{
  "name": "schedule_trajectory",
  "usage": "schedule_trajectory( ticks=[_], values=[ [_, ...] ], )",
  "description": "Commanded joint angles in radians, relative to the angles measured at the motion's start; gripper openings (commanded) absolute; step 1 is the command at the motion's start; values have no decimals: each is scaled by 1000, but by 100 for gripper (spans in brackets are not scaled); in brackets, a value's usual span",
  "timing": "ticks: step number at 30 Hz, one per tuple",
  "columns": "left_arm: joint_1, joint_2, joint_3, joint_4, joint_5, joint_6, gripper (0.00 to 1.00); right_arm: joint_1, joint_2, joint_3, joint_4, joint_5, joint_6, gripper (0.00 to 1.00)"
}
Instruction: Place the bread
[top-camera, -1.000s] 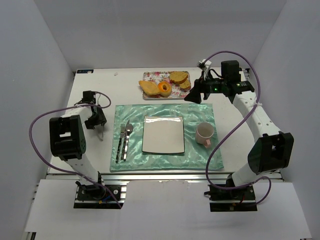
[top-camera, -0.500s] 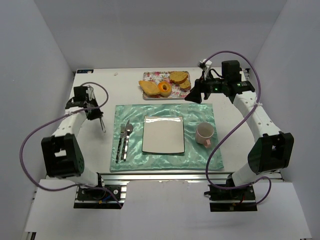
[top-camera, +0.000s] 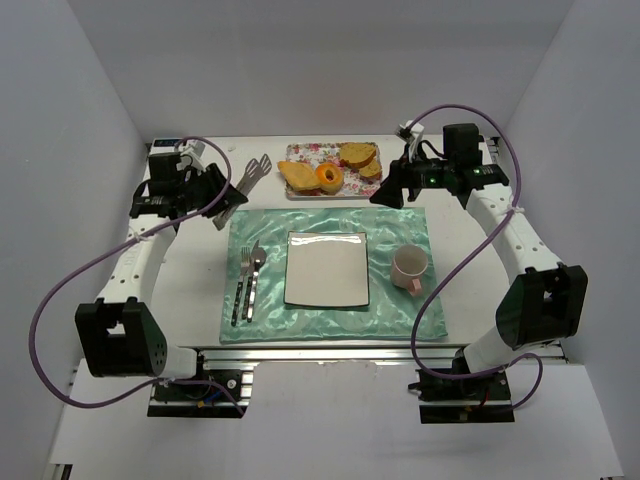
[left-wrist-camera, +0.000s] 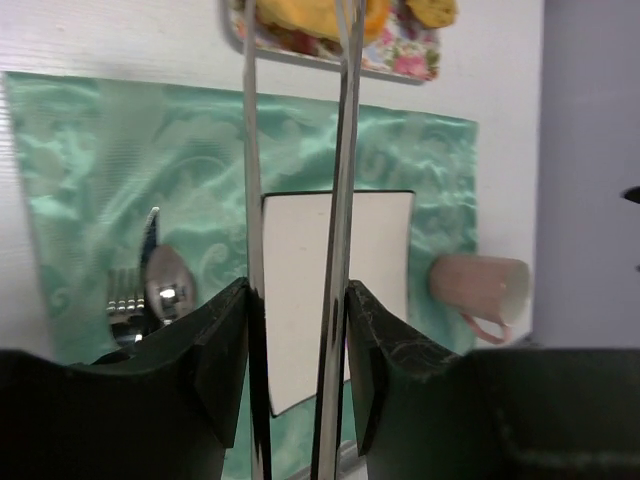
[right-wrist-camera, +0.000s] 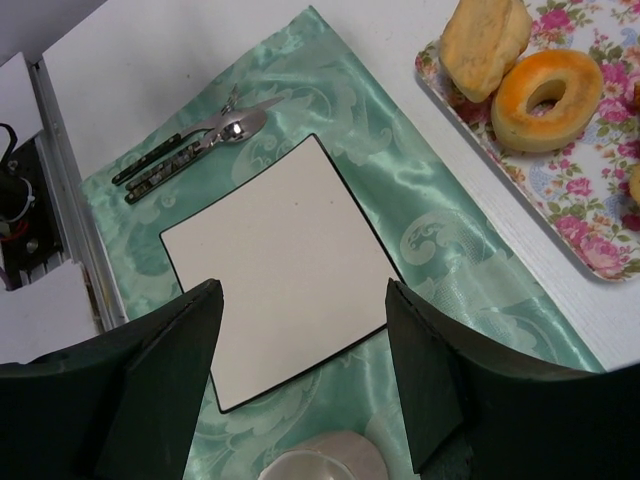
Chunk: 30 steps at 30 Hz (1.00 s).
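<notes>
While left tool (left-wrist-camera: 297, 330) clamps tongs (top-camera: 255, 168), bread (top-camera: 297, 176) golden-brown, lumpy, on tray (top-camera: 300, 152).

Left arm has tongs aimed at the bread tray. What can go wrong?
1. The left tool holds the tongs by their thin blades; they may twist or slip when squeezed.
2. The right tool hovers open beside the tray; the arms might clash there.
3. The bread lies against a donut, which may get dragged along.

Left wrist view chops the tongs (left-wrist-camera: 340, 200) off at the top, so their tips can't be seen. The flowered tray (left-wrist-camera: 410, 55) is mostly out of frame there too, the bread (left-wrist-camera: 300, 10) just a sliver. Right wrist view cuts the mug (right-wrist-camera: 320, 455) off at the bottom edge, rim only.
</notes>
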Motion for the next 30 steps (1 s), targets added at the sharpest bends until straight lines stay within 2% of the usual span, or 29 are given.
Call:
schedule_trajectory(
  ticks=[1,6,12,20,23,30],
  values=[
    [-34,17,47,78,121,-90,51,-6,-44,-28,35,-27,12,72],
    [-102,107,139,61,144,-121,53,-12,-68,-57,47,-25,18,72],
    [-157,224,248,24,86,-157,53,-27,-91,-93,69,-28,28,72],
    [-166,383,460,-172,-75,-249,56,-49,-101,-120,84,-48,42,72],
    [-165,420,515,-200,-119,-256,56,-52,-102,-128,95,-51,53,72],
    [-163,553,639,-278,-112,-237,56,-58,-99,-131,105,-55,59,72]
  ],
)
